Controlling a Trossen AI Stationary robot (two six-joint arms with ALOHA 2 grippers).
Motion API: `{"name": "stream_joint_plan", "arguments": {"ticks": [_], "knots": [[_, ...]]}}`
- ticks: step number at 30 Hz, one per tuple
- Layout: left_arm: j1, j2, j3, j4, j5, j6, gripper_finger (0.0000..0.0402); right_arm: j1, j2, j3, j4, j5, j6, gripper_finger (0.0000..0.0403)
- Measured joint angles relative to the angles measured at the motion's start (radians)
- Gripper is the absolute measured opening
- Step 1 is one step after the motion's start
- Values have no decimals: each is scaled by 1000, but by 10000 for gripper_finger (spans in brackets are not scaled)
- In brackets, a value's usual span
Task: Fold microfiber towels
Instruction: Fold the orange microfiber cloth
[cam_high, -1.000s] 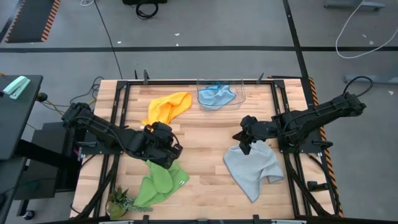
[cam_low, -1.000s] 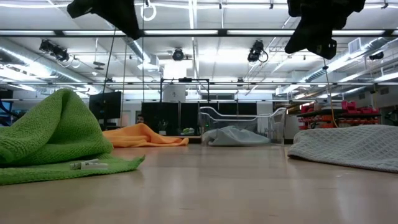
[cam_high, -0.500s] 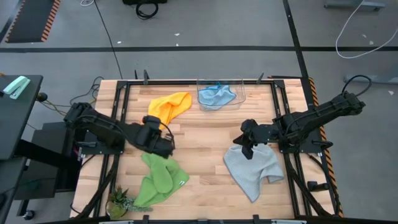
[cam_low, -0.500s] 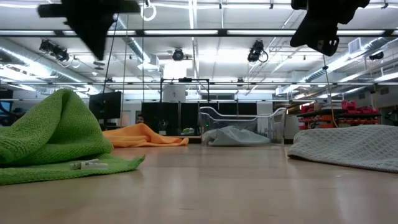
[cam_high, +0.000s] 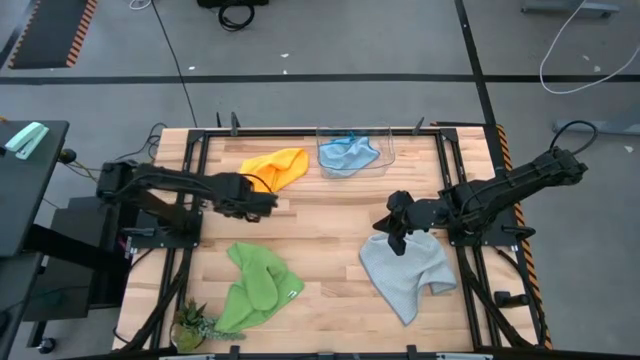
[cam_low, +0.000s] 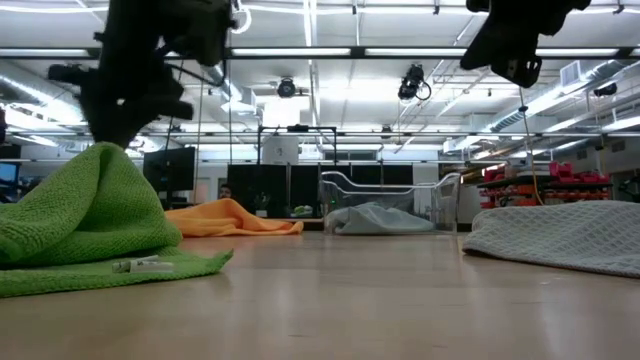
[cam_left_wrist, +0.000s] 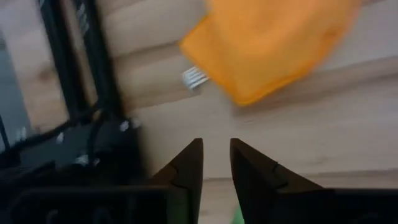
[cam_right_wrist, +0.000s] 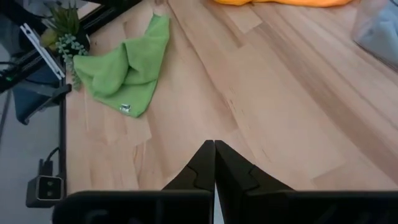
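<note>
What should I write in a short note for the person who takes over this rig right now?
Left gripper: slightly open, empty, above the table beside the yellow-orange towel.
Right gripper: shut, empty, above the grey towel's edge.
Green towel: crumpled at the front left.
Blue towel: in the clear bin at the back.
Done: no towel neatly folded.
Left: all four.

Green towel (cam_high: 256, 290) crumpled, yellow-orange towel (cam_high: 272, 170) bunched; grey towel (cam_high: 407, 272) spread, blue towel (cam_high: 347, 154) heaped

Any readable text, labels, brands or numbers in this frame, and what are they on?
No text can be read.
Sewn tag on the yellow-orange towel: too blurred to read.
Tag on the green towel: too small to read.
</note>
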Motion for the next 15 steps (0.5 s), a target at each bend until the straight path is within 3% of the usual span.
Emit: {"name": "stream_joint_plan", "arguments": {"ticks": [7,15], "knots": [[130,-299,-263,404,38,-7,72,0,0,0,15,0,-1,11],[280,-512,-418,424,27,-81,51,0,0,0,19,0,-3,11]]}}
